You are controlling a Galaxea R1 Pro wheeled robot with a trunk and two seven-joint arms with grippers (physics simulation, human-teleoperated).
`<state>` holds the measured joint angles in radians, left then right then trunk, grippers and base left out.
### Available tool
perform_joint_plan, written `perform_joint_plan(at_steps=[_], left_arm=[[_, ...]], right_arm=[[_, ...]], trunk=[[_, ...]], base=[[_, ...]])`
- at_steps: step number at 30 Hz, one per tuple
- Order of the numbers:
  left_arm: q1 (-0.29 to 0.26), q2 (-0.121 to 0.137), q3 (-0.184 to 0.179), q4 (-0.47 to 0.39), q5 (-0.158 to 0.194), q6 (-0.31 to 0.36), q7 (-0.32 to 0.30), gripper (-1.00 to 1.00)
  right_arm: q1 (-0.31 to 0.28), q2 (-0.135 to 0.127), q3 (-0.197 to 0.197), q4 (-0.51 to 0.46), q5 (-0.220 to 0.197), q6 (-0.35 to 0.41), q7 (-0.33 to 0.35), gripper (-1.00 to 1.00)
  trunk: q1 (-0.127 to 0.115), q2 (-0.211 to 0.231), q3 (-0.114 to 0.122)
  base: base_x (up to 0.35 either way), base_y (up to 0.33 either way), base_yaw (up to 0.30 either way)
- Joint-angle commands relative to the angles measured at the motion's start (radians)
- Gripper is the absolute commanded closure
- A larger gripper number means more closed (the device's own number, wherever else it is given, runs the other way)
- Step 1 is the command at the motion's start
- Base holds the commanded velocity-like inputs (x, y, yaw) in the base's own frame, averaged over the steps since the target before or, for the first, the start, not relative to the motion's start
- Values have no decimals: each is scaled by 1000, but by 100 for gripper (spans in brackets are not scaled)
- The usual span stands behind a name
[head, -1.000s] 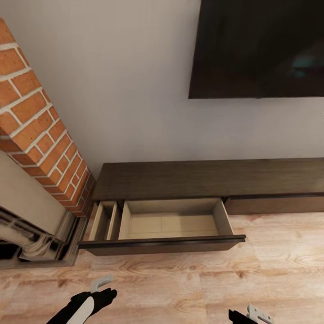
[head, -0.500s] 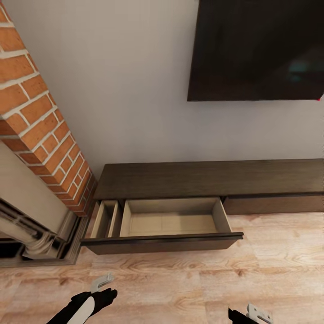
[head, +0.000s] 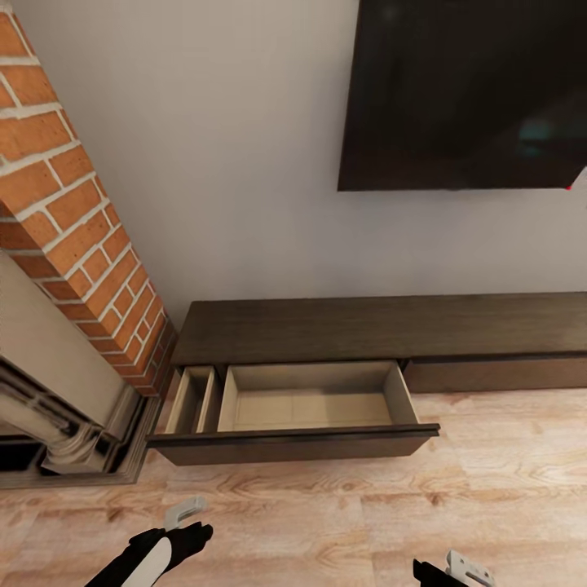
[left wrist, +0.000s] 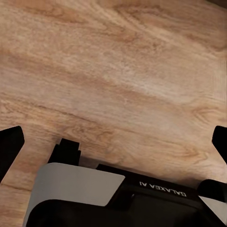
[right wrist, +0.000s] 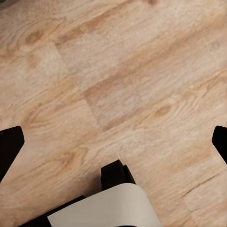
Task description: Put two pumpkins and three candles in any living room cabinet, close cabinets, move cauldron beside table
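Presently, stock on view as follows.

Cabinet (head: 383,328): long, low, dark-brown wood unit, flat top, plain handleless fronts; stands against the wall under a dark wall screen (head: 469,90), its left end beside the brick fireplace (head: 69,220).

Drawer (head: 310,398): pulled out of the cabinet's left section over the plank floor (head: 326,522); pale interior, one wide compartment and narrow divided slots (head: 189,399) at its left end; nothing lying in it that can be made out.

Right-hand front panel (head: 497,373): flush with the carcass, shut.

Left gripper (head: 184,510): low in the head view, near the floor, short of the drawer front; in the left wrist view (left wrist: 113,142) the dark fingertips stand wide at the two edges with bare floor between, so apart and holding nothing.

Right gripper (head: 466,568): at the lower edge of the head view, well apart from the cabinet; right wrist view (right wrist: 113,142) shows fingertips likewise spread, nothing between them.

Handling, judged: drawer is rigid wood, probably running on slides, moderately heavy, not fragile. No handle, so closing calls for a flat push on the dark front board (head: 293,444), near its middle to avoid racking; opening another would mean hooking the top lip.

Task standing, judged: storage ready, loading not yet done.
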<state>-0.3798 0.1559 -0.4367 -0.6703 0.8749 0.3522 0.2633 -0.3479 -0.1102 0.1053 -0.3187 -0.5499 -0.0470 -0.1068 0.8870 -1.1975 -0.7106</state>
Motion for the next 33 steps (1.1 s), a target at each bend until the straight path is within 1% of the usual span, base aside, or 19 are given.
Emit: perform_joint_plan(at_steps=[1, 19, 33], left_arm=[[-1, 1, -7, -2, 10, 1, 10, -100], [-1, 2, -7, -3, 10, 1, 10, -100], [-1, 1, -7, -2, 12, 1, 10, -100]], right_arm=[[0, -1, 9, 0, -10, -4, -5, -100], [0, 0, 9, 0, -10, -4, -5, -100], [0, 6, 13, 0, -10, -4, -5, -100]], trunk=[[0, 0, 1], [0, 0, 31], [0, 0, 54]], base=[[0, 0, 36], [0, 0, 65], [0, 0, 70]])
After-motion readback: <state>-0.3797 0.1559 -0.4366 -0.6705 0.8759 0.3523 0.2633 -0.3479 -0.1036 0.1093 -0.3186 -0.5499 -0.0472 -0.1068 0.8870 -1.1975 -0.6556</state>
